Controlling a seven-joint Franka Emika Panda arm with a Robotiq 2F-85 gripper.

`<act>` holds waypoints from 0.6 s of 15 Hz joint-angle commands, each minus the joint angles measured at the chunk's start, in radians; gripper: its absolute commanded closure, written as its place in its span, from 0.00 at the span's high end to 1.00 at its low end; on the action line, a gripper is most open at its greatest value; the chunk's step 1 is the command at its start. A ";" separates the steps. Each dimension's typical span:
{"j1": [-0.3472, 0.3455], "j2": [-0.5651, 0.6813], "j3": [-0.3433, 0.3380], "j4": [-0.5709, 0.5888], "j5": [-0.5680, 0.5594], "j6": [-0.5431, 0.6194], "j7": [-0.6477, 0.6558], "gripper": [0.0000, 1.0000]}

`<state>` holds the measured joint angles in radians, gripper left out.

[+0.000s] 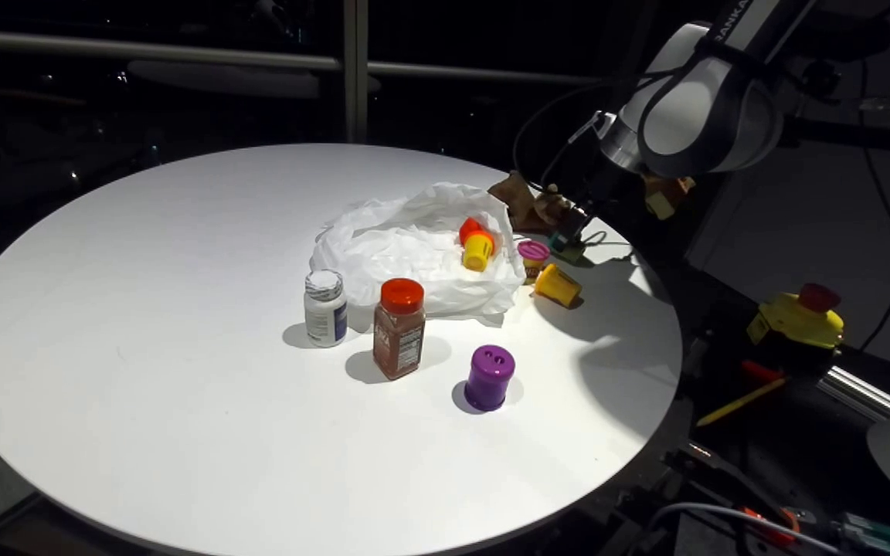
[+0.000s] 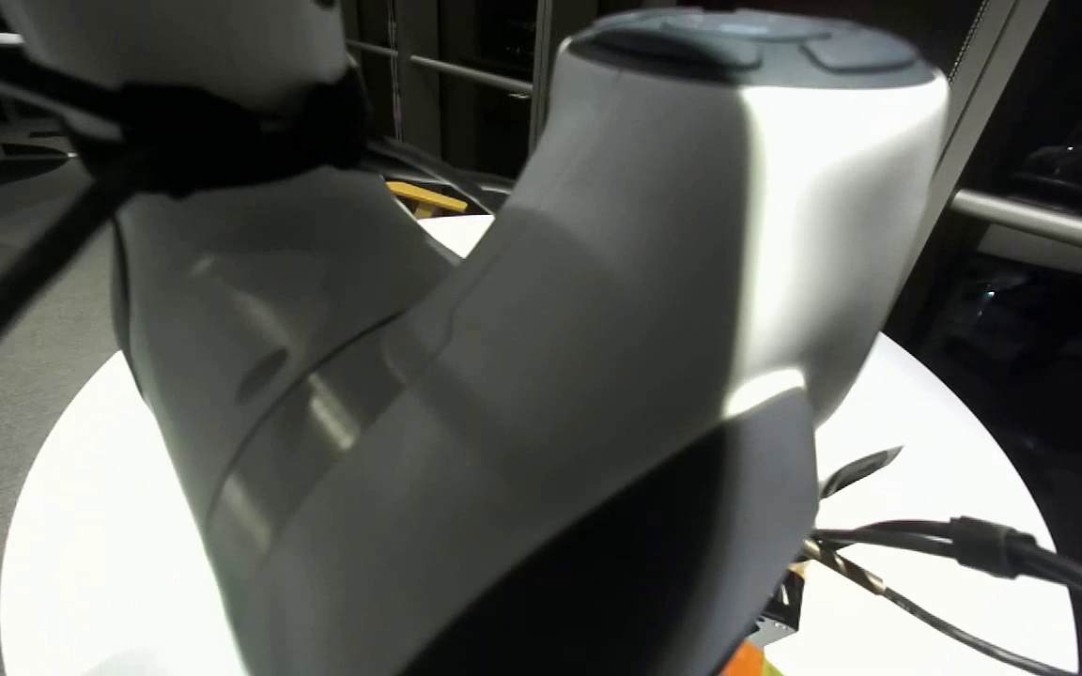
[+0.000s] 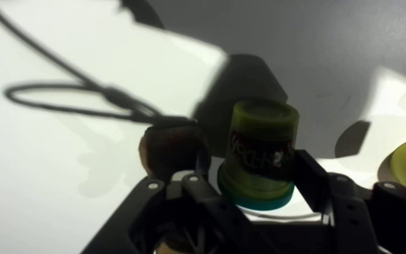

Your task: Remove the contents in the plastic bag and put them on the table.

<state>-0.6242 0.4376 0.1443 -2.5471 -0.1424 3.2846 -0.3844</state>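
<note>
Wrist view: the gripper (image 3: pixel 252 164) has its fingers parted, a teal-lidded tub (image 3: pixel 263 141) between them. Finger at picture right meets or overlaps the tub; a sliver of light at the opposite side, so no pinch that I can see. Tub's long axis runs roughly up the picture, crosswise to the line joining the fingers, lid end nearer the palm. A brown plush toy (image 3: pixel 174 151) crowds the opposite finger. Coming move turns on this, I judge: tub square between the fingers, so back off lengthwise and mind the plush.

In an exterior view: hand low near the rim of the table (image 1: pixel 221 417), tub under its fingertips (whether its weight is on the surface, can't tell). The plastic bag (image 1: pixel 368 255) lies leftward in the picture, past a pink-lidded tub (image 1: pixel 531 252); a yellow tub (image 1: pixel 558 286) sits nearer the viewer. Inside the bag, a red-and-yellow toy piece (image 1: pixel 478 252), likely the next fetch. Out on the table: white bottle (image 1: pixel 327 313), red-lidded jar (image 1: pixel 399 332), purple piece (image 1: pixel 490 377).

In an exterior view: the arm (image 2: pixel 503 404) blocks nearly everything; fingers and tub not to be made out.
</note>
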 commanded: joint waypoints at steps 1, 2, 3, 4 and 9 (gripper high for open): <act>0.050 -0.051 -0.047 0.014 -0.014 -0.016 0.091 0.95; 0.043 -0.084 -0.035 0.006 -0.008 -0.032 0.115 1.00; 0.042 -0.119 -0.024 -0.003 -0.002 -0.045 0.138 1.00; 0.040 -0.147 -0.013 -0.006 0.004 -0.055 0.161 1.00; 0.094 -0.269 0.068 0.051 0.122 -0.263 0.301 1.00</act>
<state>-0.5903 0.2553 0.1956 -2.5183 -0.0832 3.1372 -0.1932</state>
